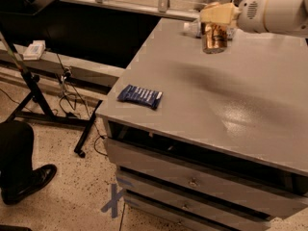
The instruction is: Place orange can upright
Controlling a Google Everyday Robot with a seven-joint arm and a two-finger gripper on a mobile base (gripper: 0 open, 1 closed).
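Camera view: gripper (215, 22) at top right, fingers clamped on orange can (214, 40) from the right. Can's long axis approx. vertical, lower end toward grey table (231, 109) — held over far side, just in front of clear bottle (191, 28).

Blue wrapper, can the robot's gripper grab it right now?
Probably not yet. The gripper is shut on the orange can at the far side of the table, so it's full. The wrapper lies uncovered near the front corner.
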